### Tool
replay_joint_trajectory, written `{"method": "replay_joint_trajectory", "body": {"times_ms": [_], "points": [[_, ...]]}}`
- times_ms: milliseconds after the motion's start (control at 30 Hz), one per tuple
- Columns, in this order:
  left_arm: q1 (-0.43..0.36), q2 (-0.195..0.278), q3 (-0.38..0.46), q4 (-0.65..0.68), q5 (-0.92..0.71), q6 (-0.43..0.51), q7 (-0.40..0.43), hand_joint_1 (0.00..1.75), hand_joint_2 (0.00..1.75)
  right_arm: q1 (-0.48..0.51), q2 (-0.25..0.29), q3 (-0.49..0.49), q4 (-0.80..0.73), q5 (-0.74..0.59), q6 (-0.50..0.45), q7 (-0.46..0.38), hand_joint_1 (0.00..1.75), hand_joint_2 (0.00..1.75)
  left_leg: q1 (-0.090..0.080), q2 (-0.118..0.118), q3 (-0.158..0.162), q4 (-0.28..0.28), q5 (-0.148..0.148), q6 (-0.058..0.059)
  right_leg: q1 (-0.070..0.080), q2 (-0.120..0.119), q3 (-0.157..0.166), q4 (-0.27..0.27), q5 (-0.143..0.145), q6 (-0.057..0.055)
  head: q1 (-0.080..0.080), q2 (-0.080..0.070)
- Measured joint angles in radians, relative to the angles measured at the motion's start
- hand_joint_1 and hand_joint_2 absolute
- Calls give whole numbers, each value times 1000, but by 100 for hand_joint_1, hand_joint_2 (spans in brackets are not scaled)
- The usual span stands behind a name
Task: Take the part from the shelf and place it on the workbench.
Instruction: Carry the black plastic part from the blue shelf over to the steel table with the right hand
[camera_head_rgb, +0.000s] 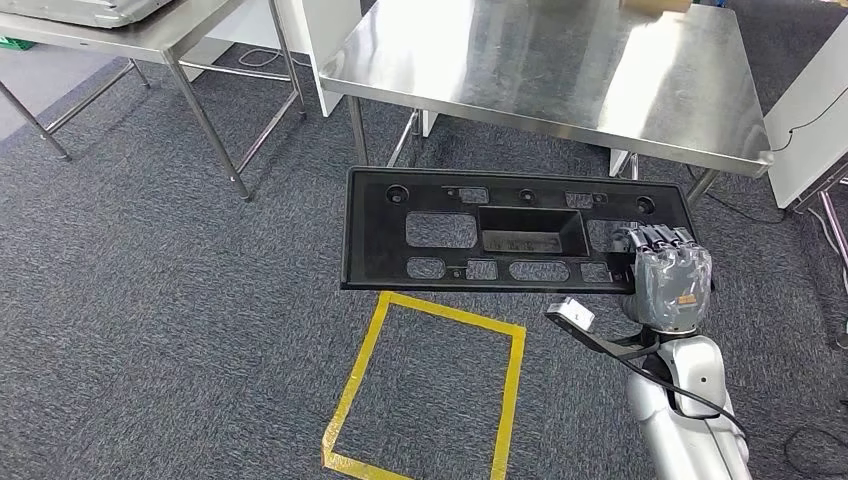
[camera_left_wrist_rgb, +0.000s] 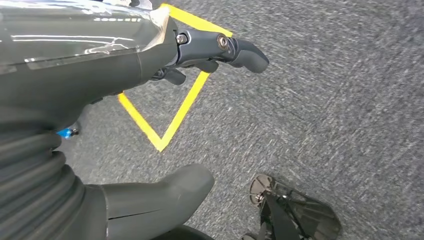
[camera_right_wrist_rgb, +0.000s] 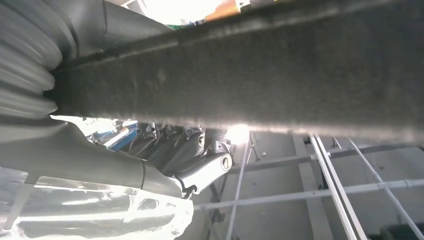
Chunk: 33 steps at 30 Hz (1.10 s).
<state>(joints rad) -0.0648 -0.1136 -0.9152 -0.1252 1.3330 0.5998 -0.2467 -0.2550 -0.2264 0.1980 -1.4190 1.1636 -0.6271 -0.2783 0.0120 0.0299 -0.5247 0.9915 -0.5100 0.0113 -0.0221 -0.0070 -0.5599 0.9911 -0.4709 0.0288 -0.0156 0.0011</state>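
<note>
Below the near edge of the steel worktop (camera_head_rgb: 560, 90), over grey carpet: one black plastic part (camera_head_rgb: 500, 232), a flat rectangular panel with several cut-outs and a deeper rectangular recess at its middle. Carried level, long side running across my front, clear of the worktop and not yet over it.

Right robot hand (camera_head_rgb: 668, 275): clenched on the part's right end, fingers (camera_head_rgb: 655, 238) over the top face; the right wrist view shows the panel's edge lying across the hand with dark fingers curled against it. The whole panel hangs out to the left from this one grip.

Left robot hand (camera_left_wrist_rgb: 165, 65): empty, nothing between thumb and fingers, hanging over the carpet beside the yellow tape square (camera_head_rgb: 430, 385). Its fingers are fully open.

Step in hand, by my judgement: carrying the part to the worktop. To do it well I should raise the panel above the worktop's front edge before moving forward, keep it flat so the unsupported left end does not droop or strike the rim, and set it down on the bare steel with its full face resting before letting go.

Containers: none proper. The part's central recess looks empty. A small tan object (camera_head_rgb: 655, 6) lies at the worktop's far edge, too cropped to identify.
</note>
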Motion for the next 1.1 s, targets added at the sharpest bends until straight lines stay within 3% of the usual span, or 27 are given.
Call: {"method": "replay_joint_trajectory", "body": {"times_ms": [67,100,167,200,233,267,300,333,367,400,467,533,600,633,667,733,767,800,833,867,900,933,967,1000,1033,1100], "points": [[0,0,0,-1,0,-1,-2,0,175,-4,-4,2,0,-3,0,0,175,175,6,-6,-16,45,-12,-10,-2,7,26,-5,-13,-18,-8,0],[0,0,0,-2,0,-1,-3,0,175,-6,-5,3,0,-4,0,-1,175,175,7,-12,-49,100,-22,-13,-4,9,40,-7,-23,-26,-13,0],[2,1,0,-2,0,-1,-4,0,175,-8,-6,5,0,-6,0,-1,175,175,7,-21,-159,245,-44,-16,0,12,67,-7,-49,-37,-19,0],[4,1,0,-2,0,-1,-4,0,175,-7,-5,6,0,-8,0,-1,175,175,7,-22,-213,296,-40,-17,2,16,82,-7,-63,-39,-19,0],[7,1,0,-2,0,-1,-4,0,175,-5,-4,7,1,-9,0,-1,175,175,6,-23,-250,308,-12,-15,4,21,100,-7,-79,-39,-19,0],[11,2,0,-2,0,-1,-4,0,175,-4,-4,8,1,-9,0,-1,175,175,5,-24,-267,279,39,-10,5,26,122,-8,-96,-39,-19,0],[14,2,0,-2,0,-1,-4,0,175,-2,-3,9,1,-9,0,-1,175,175,2,-26,-265,214,108,-2,6,30,143,-11,-114,-37,-20,0],[17,4,0,-1,0,-1,-4,0,175,-1,-3,9,1,-9,0,-1,175,175,-2,-31,-256,150,166,8,5,33,162,-16,-132,-35,-19,0],[20,6,0,0,0,-1,-4,0,175,-1,-3,10,3,-9,0,-1,175,175,-8,-35,-242,101,201,19,5,36,177,-24,-146,-31,-17,0],[21,8,0,1,0,-1,-5,0,175,1,-3,11,5,-9,0,-1,175,175,-14,-37,-226,68,207,29,3,38,187,-36,-156,-25,-18,0],[20,9,0,2,0,-1,-5,0,175,2,-2,13,7,-6,0,0,175,175,-25,-34,-195,42,166,44,2,41,214,-54,-152,-5,-23,0],[18,8,0,2,0,-1,-4,0,175,3,-1,15,6,3,0,1,175,175,-23,-32,-145,0,135,53,0,37,211,-11,-120,16,-28,0],[22,7,0,2,-1,0,-2,0,175,10,0,18,9,8,0,0,175,175,-15,-36,-73,-48,114,56,0,27,141,113,-95,22,-25,0],[25,6,0,2,-1,0,1,0,175,16,0,20,12,8,0,-1,175,175,-14,-39,-36,-73,103,56,1,22,96,176,-102,18,-21,0],[28,4,0,2,-1,1,5,0,175,22,0,21,16,7,0,-1,175,175,-11,-41,3,-97,91,54,1,21,49,217,-129,12,-19,0],[31,1,0,2,-2,7,15,0,175,27,0,23,21,6,0,-2,175,175,-7,-46,79,-138,63,46,-2,20,-29,223,-196,9,-16,0],[31,1,0,2,-2,12,21,0,175,28,0,23,23,6,0,-4,175,175,-4,-48,117,-154,47,41,-7,19,-59,191,-212,18,-16,0],[32,0,0,2,-3,17,26,0,175,28,-1,24,25,6,0,-6,175,175,0,-50,151,-164,28,36,-13,15,-81,140,-194,37,-16,0],[33,0,0,3,-4,22,31,0,175,30,-1,25,28,6,0,-7,175,175,2,-51,177,-171,5,29,-20,6,-97,72,-124,64,-14,0],[35,-1,0,4,-5,26,35,0,175,32,0,27,33,6,0,-8,175,175,4,-51,208,-171,-22,22,-24,-10,-106,6,-20,92,-11,0],[37,-2,0,4,-6,30,38,0,175,33,1,29,38,7,0,-8,175,175,4,-51,231,-171,-49,14,-24,-24,-106,-36,73,104,-8,0],[38,-3,0,5,-6,34,40,0,175,32,3,31,40,10,0,-7,175,175,4,-50,255,-172,-72,6,-21,-32,-102,-56,140,99,-7,0],[35,-4,0,5,-6,36,39,0,175,26,5,32,40,14,0,-4,175,175,5,-48,275,-162,-84,-1,-15,-34,-94,-52,160,77,-7,0],[29,-6,0,4,-6,34,35,0,175,15,7,32,38,19,0,0,175,175,7,-47,269,-130,-76,-7,-11,-25,-82,-39,145,49,-10,0],[23,-7,0,3,-4,28,28,0,175,5,8,32,33,24,0,6,175,175,11,-44,246,-66,-56,-11,-11,-18,-69,-39,132,26,-14,0],[12,-7,0,1,0,12,12,0,175,-9,8,32,28,29,0,17,175,175,15,-40,133,120,-21,-14,-10,-11,-29,-54,109,-6,-19,0]]}}
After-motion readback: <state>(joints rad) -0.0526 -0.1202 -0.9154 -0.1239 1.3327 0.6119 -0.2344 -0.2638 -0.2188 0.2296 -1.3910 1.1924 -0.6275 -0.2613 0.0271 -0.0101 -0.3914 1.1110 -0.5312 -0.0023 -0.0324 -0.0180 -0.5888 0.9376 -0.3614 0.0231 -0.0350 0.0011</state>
